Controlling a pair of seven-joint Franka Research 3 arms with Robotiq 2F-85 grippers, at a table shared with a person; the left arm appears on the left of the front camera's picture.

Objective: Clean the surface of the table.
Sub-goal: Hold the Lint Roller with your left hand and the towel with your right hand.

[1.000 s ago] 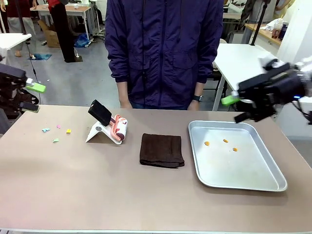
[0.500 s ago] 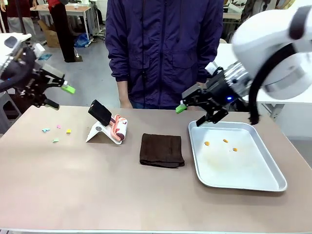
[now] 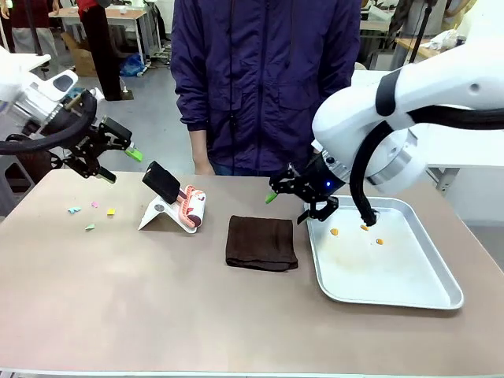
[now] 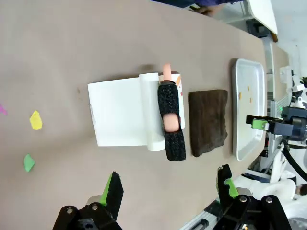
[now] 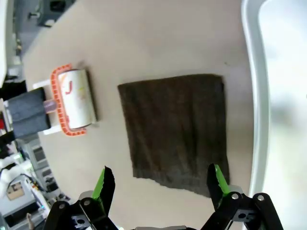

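**Left claw** (image 3: 120, 164): jaws apart, nothing between them. It hangs in the air over the far left part of the table (image 3: 157, 307), with its green pads pointing toward the middle.

**Right claw** (image 3: 290, 206): jaws apart, nothing held. It sits low at the far side of the table, just beyond the far right corner of the dark brown cloth (image 3: 261, 242) and beside the far left corner of the metal tray (image 3: 441, 302). In the right wrist view the cloth lies below and between its fingers. The claw is not touching the cloth.

**Table**: a brownish-beige top spanning the whole front view, between the robot and the person (image 3: 264, 79) standing at the far edge.

**On the table:**
- The cloth lies flat and folded at the centre.
- To its left, a lint roller (image 3: 191, 206) with a black handle rests on a white stand (image 3: 157, 214).
- Small coloured paper scraps (image 3: 93, 213) are scattered on the bare top left of the stand.
- The tray lies right of the cloth, close to it but not touching.
- Three small orange bits (image 3: 363, 227) lie in the far half of the tray.
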